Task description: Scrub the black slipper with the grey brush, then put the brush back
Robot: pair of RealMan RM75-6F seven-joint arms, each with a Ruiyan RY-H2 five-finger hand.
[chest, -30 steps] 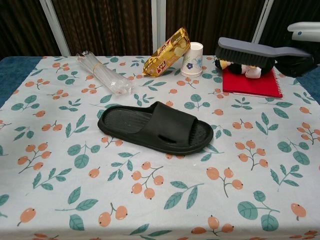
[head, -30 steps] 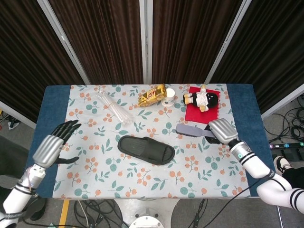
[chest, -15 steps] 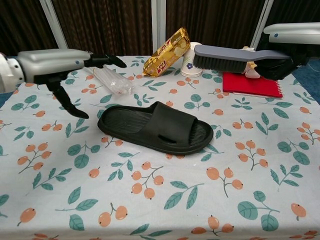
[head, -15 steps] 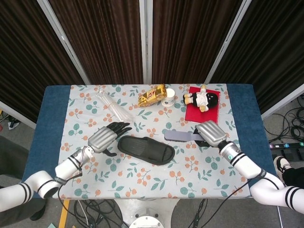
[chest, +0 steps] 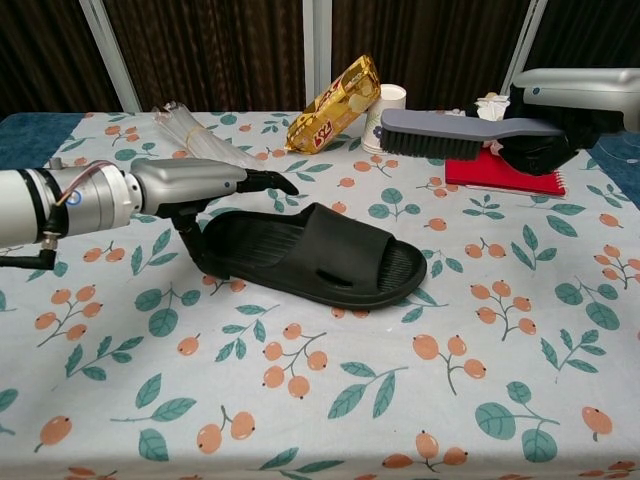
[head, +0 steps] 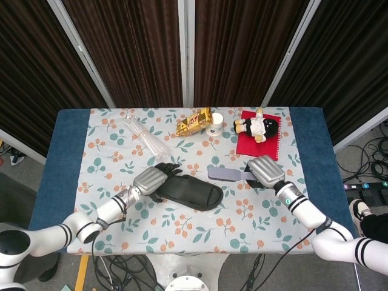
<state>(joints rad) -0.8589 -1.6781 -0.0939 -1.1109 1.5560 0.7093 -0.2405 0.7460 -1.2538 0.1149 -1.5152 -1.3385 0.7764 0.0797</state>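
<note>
The black slipper (head: pixel 187 191) lies sole-down at the middle of the flowered tablecloth (head: pixel 200 233), heel end toward 9 o'clock, toe toward 3 o'clock. It is judged light, rubbery and flexible, so it is likely to skid under brushing unless pinned at the heel. The left hand (head: pixel 151 177) is placed at that heel end, fingers stretched out over the footbed and thumb down by the rim; whether it presses or merely hovers cannot be told, and nothing is grasped. The chest view shows the same: left hand (chest: pixel 190 185) flat above the heel of the slipper (chest: pixel 315 255).

The grey brush (head: pixel 227 174) is held by its handle in the right hand (head: pixel 265 171), fingers wrapped round it, bristles down, raised just off the slipper's toe at 2 o'clock. The brush is judged stiff and light, best kept by the handle as now. Scrubbing is judged not yet begun.

Counted outward: one slipper, one brush. At 12 o'clock, one snack packet (head: pixel 193 122) and one paper cup (head: pixel 214 125). At 1 o'clock, one plush toy (head: pixel 259 127) on one red notebook (head: pixel 250 144). At 11 o'clock, one clear plastic bundle (head: pixel 145 139).
</note>
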